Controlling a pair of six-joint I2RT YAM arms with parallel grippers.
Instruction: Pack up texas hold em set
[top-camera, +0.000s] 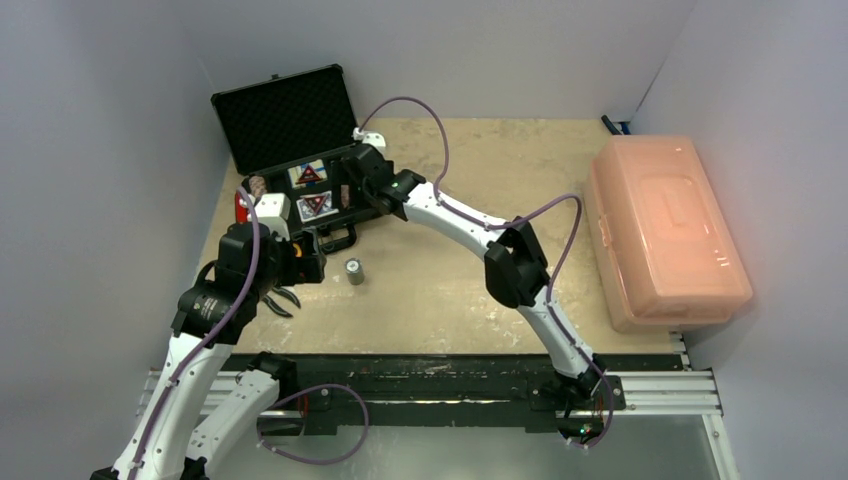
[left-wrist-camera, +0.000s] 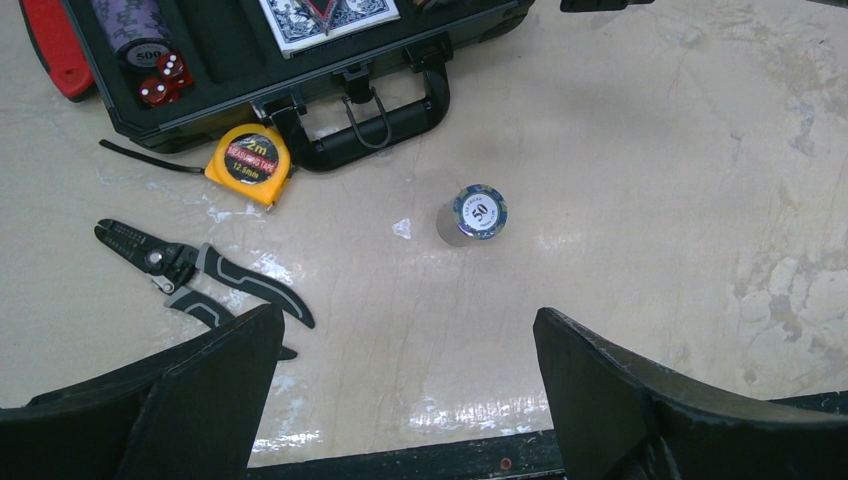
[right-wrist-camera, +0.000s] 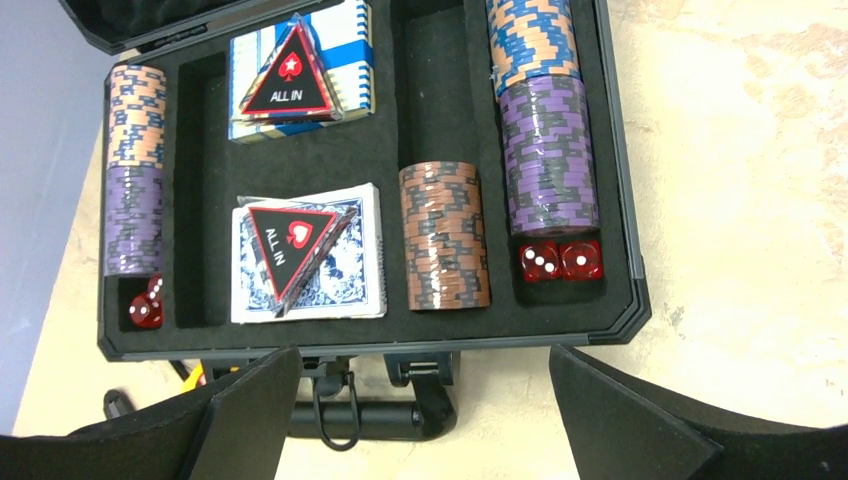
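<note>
The black case (top-camera: 285, 115) of the texas hold em set lies open at the back left, its lid up. In its foam (right-wrist-camera: 400, 342) lie a brown chip stack (right-wrist-camera: 444, 235), longer stacks in the left slot (right-wrist-camera: 135, 170) and the right slot (right-wrist-camera: 545, 130), two card decks (right-wrist-camera: 300, 85) (right-wrist-camera: 310, 255) topped by "ALL IN" triangles, and red dice (right-wrist-camera: 560, 260) (right-wrist-camera: 146, 305). One short chip stack (left-wrist-camera: 472, 214) stands alone on the table (top-camera: 354, 271). My right gripper (right-wrist-camera: 425, 400) hangs open above the case handle (right-wrist-camera: 380, 420). My left gripper (left-wrist-camera: 405, 370) is open and empty, nearer than the lone stack.
Black-handled pliers (left-wrist-camera: 200, 275) and a yellow tape measure (left-wrist-camera: 250, 160) lie in front of the case's left corner. A red object (left-wrist-camera: 55, 45) sits left of the case. A large translucent pink bin (top-camera: 665, 230) stands at the right. A black rail (top-camera: 430, 380) runs along the near edge.
</note>
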